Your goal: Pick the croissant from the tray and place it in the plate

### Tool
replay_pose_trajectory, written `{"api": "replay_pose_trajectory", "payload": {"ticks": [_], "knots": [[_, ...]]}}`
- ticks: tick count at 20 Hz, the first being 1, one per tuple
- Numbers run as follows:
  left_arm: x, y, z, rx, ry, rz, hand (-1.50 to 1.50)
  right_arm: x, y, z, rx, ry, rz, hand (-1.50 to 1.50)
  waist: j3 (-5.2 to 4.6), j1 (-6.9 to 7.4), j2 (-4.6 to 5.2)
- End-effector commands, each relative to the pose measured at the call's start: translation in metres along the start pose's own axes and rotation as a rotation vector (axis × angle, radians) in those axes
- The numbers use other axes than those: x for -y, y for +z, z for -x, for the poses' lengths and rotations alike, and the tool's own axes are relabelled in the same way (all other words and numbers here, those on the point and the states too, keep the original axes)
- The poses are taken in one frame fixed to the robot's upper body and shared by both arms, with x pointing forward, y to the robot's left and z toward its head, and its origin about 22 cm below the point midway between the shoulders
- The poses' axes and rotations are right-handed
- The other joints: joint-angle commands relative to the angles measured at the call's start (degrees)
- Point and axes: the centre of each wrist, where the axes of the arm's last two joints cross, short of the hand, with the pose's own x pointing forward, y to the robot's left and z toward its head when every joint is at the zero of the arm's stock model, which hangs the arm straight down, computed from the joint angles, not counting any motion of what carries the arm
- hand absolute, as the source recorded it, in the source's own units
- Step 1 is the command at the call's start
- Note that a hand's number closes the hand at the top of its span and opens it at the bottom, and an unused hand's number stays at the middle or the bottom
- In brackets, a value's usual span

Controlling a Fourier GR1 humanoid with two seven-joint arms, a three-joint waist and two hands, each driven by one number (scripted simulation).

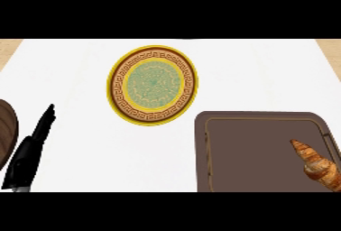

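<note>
So only 1 hand is showing here, the left hand, down in the lower left corner of the head view. Its fingers are straight and held together, pointing up and a bit to the right, with nothing in them. It just sits there over the white counter, near the edge of the view. The right hand isn't in the shot at all.

Right beside the hand, on the side away from its fingertips' lean, there's a slice of a dark brown round thing cut off by the left edge. Can't tell what it is, could be a bowl or a board.

The croissant is way over on the other side from the fingers, well apart from them. It's lying on the tray, a dark brown rectangular one with a thin lighter line running inside its rim. The croissant is tucked against the tray's right side, pointy end aimed up and left, its fat end running out of the view's lower right.

The plate sits up and to the right of the fingertips, between the hand and the tray. It's got a yellow rim, a brown patterned band and a green centre. Nothing on it. It's close to the tray's upper left corner but not touching.
</note>
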Motion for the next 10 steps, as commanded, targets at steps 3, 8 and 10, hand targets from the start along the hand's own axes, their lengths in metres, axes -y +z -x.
{"api": "replay_pose_trajectory", "payload": {"ticks": [3, 8, 10], "knots": [[-0.009, 0.003, 0.007, -0.009, 0.015, 0.004, 0.00, -0.006, -0.018, 0.011, -0.107, 0.149, -0.145, -1.50, 0.04, -0.20, -0.05], [-0.005, -0.014, -0.007, 0.002, 0.011, -0.017, 0.00, -0.019, -0.047, 0.029, -0.142, 0.210, -0.226, -1.50, 0.07, -0.13, 0.02], [-0.013, 0.002, -0.011, -0.004, -0.010, 0.007, 0.00, -0.016, -0.055, 0.025, -0.123, 0.234, -0.215, -1.50, 0.04, -0.13, -0.11]]}}
